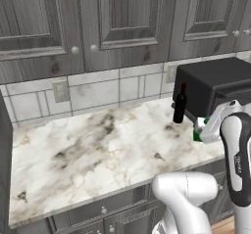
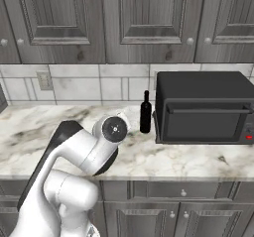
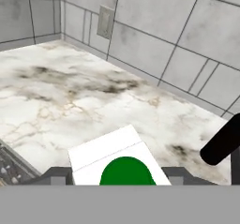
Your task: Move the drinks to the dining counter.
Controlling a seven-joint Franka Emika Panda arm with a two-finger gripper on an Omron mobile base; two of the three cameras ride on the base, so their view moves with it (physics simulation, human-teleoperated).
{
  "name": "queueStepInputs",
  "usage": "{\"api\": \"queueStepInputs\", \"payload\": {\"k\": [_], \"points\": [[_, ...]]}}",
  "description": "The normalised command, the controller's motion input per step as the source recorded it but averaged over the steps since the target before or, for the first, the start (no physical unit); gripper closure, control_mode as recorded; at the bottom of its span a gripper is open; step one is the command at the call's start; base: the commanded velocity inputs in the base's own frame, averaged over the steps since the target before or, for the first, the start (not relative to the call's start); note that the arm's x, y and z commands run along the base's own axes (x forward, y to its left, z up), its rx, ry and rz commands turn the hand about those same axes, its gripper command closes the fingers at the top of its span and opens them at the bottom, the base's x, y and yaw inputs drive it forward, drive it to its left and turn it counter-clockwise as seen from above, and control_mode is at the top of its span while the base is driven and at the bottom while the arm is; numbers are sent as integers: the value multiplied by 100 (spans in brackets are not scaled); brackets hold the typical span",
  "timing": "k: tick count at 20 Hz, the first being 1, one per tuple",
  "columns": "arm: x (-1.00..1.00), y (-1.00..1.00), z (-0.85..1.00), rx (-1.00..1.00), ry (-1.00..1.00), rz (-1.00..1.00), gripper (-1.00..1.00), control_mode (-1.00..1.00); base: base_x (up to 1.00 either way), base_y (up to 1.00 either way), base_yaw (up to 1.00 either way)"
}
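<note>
The gripper (image 3: pixel 115 181) is clamped on the green-and-white carton (image 3: pixel 117 160), which sits right between its fingers above the marble counter (image 3: pixel 70 101), wine bottle (image 1: pixel 180 104) standing nearby.

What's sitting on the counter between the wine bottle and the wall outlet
Nothing. In the left base view the marble counter runs bare from the wine bottle to below the wall outlet; the right base view agrees.
</note>
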Motion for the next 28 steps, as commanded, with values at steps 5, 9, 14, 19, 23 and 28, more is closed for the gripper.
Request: {"api": "queueStepInputs", "payload": {"k": [5,9,14,19,23,28], "points": [[-1,3,0,0,-2,0,100,100,0,0,0],[0,0,0,0,0,0,100,100,-35,0,0],[0,0,0,0,0,0,100,100,-100,0,0],[0,0,0,0,0,0,100,100,-87,0,-12],[0,0,0,0,0,0,100,100,-23,0,-41],[0,0,0,0,0,0,100,100,0,0,-50]]}}
